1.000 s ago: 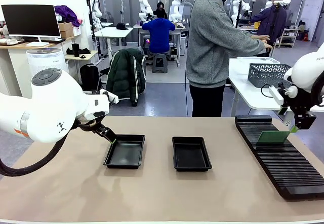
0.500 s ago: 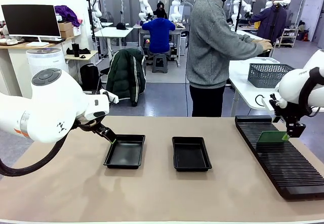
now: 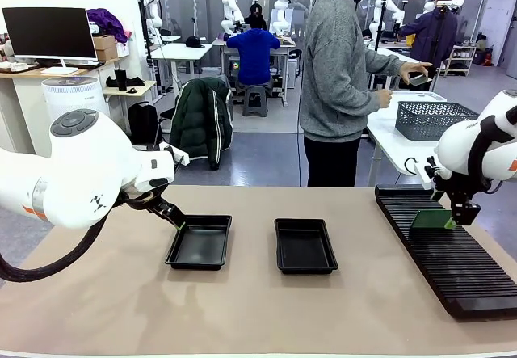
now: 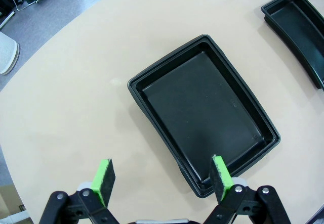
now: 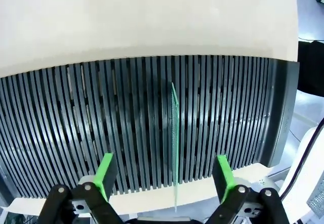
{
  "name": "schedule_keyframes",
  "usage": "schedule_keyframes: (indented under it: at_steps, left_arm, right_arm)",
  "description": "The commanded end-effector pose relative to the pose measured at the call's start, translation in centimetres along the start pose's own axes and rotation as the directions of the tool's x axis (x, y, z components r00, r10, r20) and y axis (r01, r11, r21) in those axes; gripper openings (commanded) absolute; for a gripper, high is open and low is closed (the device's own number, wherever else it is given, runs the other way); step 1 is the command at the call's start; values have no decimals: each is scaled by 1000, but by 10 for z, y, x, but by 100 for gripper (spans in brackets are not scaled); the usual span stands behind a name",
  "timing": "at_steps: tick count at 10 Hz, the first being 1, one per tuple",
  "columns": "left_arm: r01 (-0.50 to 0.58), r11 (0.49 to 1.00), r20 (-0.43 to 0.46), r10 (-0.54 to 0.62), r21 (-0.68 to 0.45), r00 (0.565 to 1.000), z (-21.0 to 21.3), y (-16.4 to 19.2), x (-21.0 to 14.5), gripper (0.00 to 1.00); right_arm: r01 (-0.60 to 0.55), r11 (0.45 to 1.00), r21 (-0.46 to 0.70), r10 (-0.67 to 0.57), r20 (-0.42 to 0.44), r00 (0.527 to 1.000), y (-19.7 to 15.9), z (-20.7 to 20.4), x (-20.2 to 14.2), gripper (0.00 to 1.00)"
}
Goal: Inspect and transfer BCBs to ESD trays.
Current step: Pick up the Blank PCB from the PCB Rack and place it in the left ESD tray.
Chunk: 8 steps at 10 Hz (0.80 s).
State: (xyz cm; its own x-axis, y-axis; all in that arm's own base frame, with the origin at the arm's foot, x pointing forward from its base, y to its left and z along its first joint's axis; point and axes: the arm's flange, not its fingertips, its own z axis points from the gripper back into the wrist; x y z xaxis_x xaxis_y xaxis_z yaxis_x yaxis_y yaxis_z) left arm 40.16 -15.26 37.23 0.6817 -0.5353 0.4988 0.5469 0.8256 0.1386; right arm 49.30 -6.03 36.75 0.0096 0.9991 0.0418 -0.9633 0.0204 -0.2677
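Observation:
One green BCB (image 3: 428, 220) stands on edge in a slot of the long black ribbed rack (image 3: 452, 273). My right gripper (image 3: 457, 220) hangs at its right end. The right wrist view shows the BCB (image 5: 175, 133) edge-on between the fingers of my open right gripper (image 5: 164, 169), and neither pad touches it. Two black ESD trays lie with bare floors, the left one (image 3: 199, 266) and the middle one (image 3: 305, 270). My open left gripper (image 3: 178, 225) hovers over the left tray's near corner. In the left wrist view the left gripper (image 4: 162, 177) holds nothing above that tray (image 4: 167, 57).
A person (image 3: 335, 75) stands at the far side, turned toward a white side table with a grey mesh basket (image 3: 432, 120). The rack (image 5: 91, 113) has many bare slots. The second tray (image 4: 268, 9) lies at the left wrist view's top right.
My right gripper has come down and to the left, and its fingers now straddle the upright board. The person's hands have shifted near the side table. The left arm has not moved.

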Motion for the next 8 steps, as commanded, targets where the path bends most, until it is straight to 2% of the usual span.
schedule_keyframes:
  at_steps: [1,3,8]
  left_arm:
    - [-2,1000,-1,2,0,1000,0,1,0,100]
    - [-2,1000,-1,2,0,1000,0,1,0,100]
    - [-2,1000,-1,2,0,1000,0,1,0,100]
  right_arm:
    - [1,1000,-21,0,27,1000,1,-6,-7,100]
    - [7,999,-37,-6,30,1000,4,-4,-9,91]
    - [10,999,-40,-8,47,999,4,-4,-10,62]
